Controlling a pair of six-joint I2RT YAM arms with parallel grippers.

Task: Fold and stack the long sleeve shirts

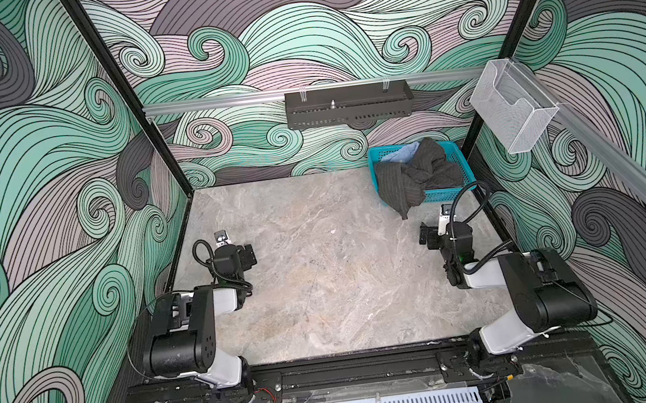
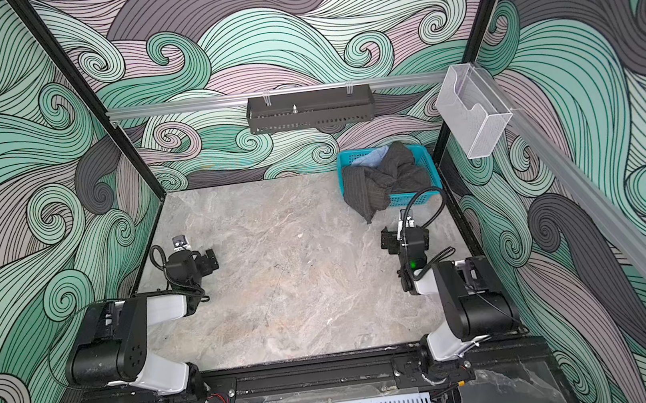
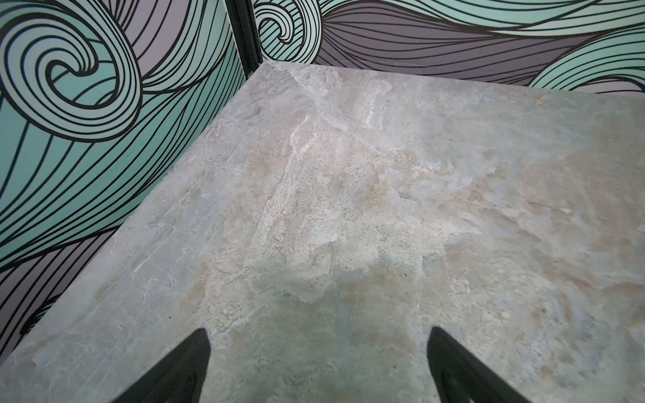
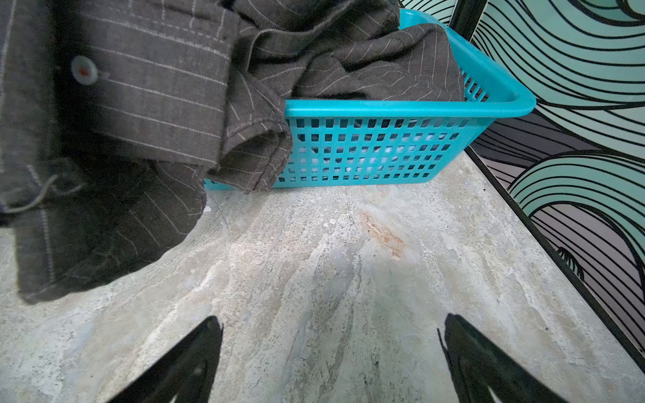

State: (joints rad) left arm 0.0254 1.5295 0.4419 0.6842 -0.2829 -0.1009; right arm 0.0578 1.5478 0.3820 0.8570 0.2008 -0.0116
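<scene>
Charcoal pinstriped shirt crumpled over teal basket rim | light blue shirt bunched inside | left pincer, right pincer agape

Pinstriped charcoal shirt spills over teal basket rim onto table.

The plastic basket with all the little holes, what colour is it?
Teal blue. The plastic mesh basket shows best in the right wrist view.
</scene>
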